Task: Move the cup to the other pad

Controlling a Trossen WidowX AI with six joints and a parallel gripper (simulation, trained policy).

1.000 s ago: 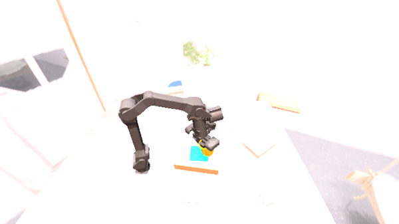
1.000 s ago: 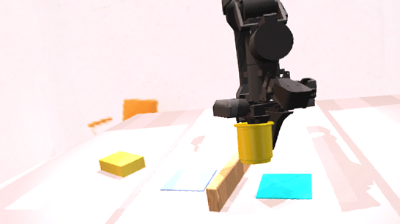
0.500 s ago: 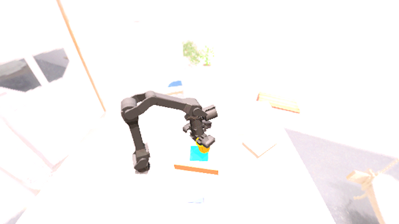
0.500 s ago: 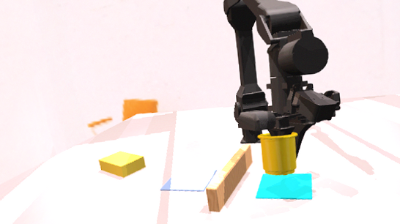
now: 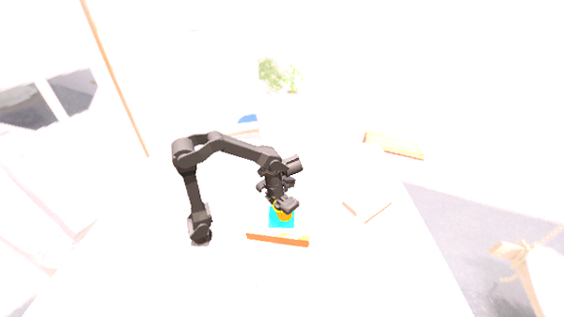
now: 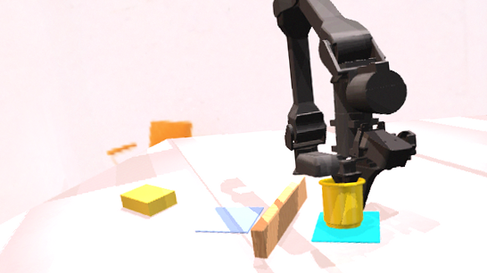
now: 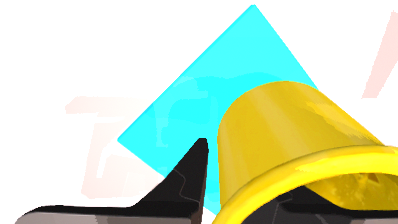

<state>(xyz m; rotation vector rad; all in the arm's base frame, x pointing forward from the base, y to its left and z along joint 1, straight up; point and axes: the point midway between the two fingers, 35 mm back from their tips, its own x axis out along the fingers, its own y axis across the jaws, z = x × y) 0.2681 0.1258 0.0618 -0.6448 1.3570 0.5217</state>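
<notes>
A yellow cup (image 5: 285, 217) (image 6: 343, 205) (image 7: 280, 125) stands upright over the turquoise pad (image 5: 273, 221) (image 6: 371, 233) (image 7: 200, 85), at or just above its surface; contact is hard to tell. The pincer (image 5: 280, 206) (image 6: 360, 189) (image 7: 217, 147) is pinching the cup's wall, one finger inside, the other outside. The step looks to be the set-down: best to ease straight down until the base sits flat, spread the fingers gently, then lift straight up so the inner finger does not drag the rim and tip the marbles.

The exterior view shows the cup's base within the pad, right of a wooden bar (image 5: 277, 240) (image 6: 283, 218), with a pale blue pad (image 6: 238, 220) to the left. The wrist view alone looks into the cup, where marbles cannot be made out clearly.
</notes>
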